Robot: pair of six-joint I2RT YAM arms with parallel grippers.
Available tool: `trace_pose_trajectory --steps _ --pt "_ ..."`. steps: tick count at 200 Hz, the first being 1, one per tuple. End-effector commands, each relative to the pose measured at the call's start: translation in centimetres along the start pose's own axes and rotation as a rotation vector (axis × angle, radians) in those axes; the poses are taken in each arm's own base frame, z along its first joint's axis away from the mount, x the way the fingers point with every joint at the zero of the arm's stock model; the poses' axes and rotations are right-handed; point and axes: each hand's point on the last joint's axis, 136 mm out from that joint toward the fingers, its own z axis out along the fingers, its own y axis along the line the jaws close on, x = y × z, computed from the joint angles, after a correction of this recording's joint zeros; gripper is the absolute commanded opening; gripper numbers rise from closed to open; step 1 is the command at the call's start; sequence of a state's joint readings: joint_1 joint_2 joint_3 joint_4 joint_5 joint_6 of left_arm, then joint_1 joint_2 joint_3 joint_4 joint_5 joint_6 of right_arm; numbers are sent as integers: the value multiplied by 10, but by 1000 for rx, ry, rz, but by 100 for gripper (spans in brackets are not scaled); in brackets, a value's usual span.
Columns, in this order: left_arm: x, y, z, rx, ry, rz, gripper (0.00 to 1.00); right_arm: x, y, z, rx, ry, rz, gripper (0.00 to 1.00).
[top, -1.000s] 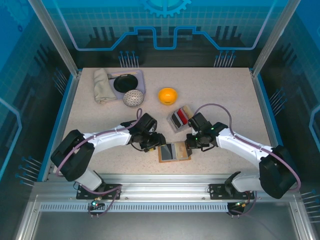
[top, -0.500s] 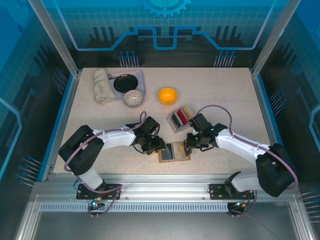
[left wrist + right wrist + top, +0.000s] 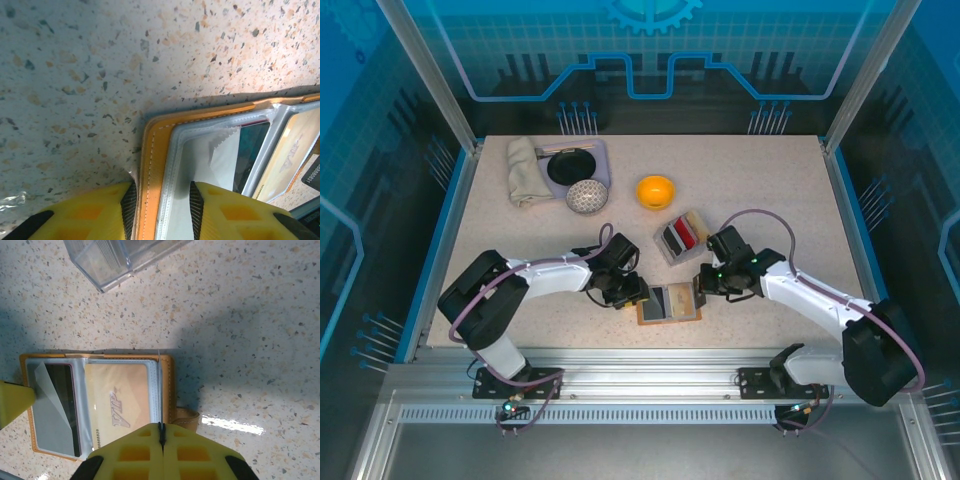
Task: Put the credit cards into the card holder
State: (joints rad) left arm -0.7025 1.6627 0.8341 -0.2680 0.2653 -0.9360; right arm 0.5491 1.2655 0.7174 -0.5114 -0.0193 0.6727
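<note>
The tan-orange card holder [image 3: 669,303] lies open near the table's front edge. A beige card [image 3: 117,400] sits in its right pocket and a black card [image 3: 62,405] in its left pocket, under a clear sleeve. My left gripper [image 3: 162,207] straddles the card holder's left edge [image 3: 150,165], one pad against the leather and the other on the sleeve, part open. My right gripper [image 3: 161,432] is shut on a thin dark credit card [image 3: 160,390], seen edge-on. That card stands upright over the right pocket's outer seam. From above, both grippers [image 3: 633,292] [image 3: 703,287] flank the card holder.
A grey slotted tray [image 3: 678,238] holding red and dark cards stands just behind the card holder. An orange bowl [image 3: 655,190] sits mid-table. A folded cloth [image 3: 525,170], a black dish [image 3: 572,166] on a lilac tray and a mesh ball [image 3: 587,196] are at the back left.
My left gripper came down to the card holder's left edge and its jaws narrowed onto it. The right gripper shifted slightly to the right, still shut on its card.
</note>
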Motion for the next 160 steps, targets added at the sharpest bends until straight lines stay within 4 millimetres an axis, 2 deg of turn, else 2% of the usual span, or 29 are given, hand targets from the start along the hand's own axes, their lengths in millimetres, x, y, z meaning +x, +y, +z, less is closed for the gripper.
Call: trace_pose_trajectory --steps 1,44,111,160 --pt "9 12 11 -27 36 2 37 8 -5 7 1 37 9 3" --pt "9 11 11 -23 38 3 36 11 0 14 -33 53 32 3" --pt "9 10 11 -21 39 3 35 -1 -3 -11 13 -4 5 4" --pt "9 8 10 -18 35 3 34 -3 2 -8 -18 -12 9 4"
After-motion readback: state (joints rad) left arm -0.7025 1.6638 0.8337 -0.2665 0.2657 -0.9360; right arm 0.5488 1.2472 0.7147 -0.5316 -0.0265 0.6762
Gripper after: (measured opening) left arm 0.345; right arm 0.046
